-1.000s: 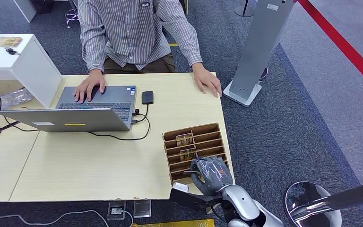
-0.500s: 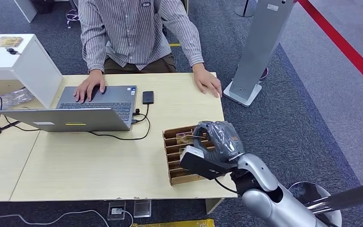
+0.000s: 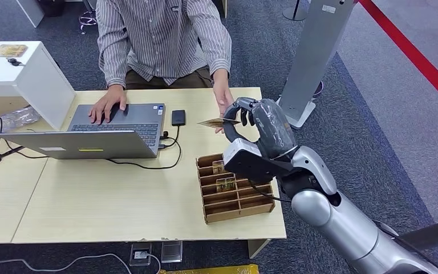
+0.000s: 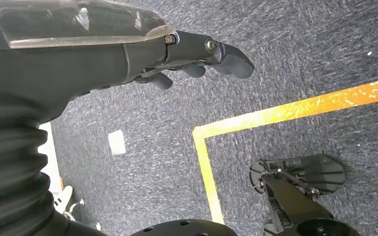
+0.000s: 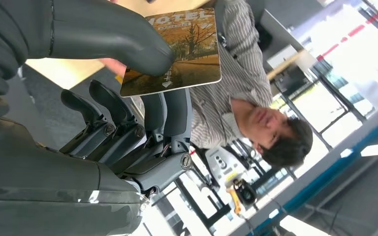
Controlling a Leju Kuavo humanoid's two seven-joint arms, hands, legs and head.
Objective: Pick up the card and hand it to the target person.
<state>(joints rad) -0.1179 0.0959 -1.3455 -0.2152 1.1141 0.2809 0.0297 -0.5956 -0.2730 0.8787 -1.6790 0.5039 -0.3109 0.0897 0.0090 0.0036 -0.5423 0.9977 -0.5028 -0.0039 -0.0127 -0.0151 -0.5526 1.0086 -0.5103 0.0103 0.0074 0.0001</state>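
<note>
Right robot hand (image 3: 255, 123), grey and ribbed, pinched the glossy flat card (image 3: 217, 122) at my one o'clock, above the pale wood counter (image 3: 108, 200), beside the person's hand (image 3: 223, 103); left robot hand (image 4: 128, 54) hung with fingers apart, holding nothing.

Even overhead light is washing the worktop (image 3: 120, 194) with faint shadows, head view is staying sharp, right wrist background is blowing out white and blurring, left wrist view is showing glare on the cover.
</note>
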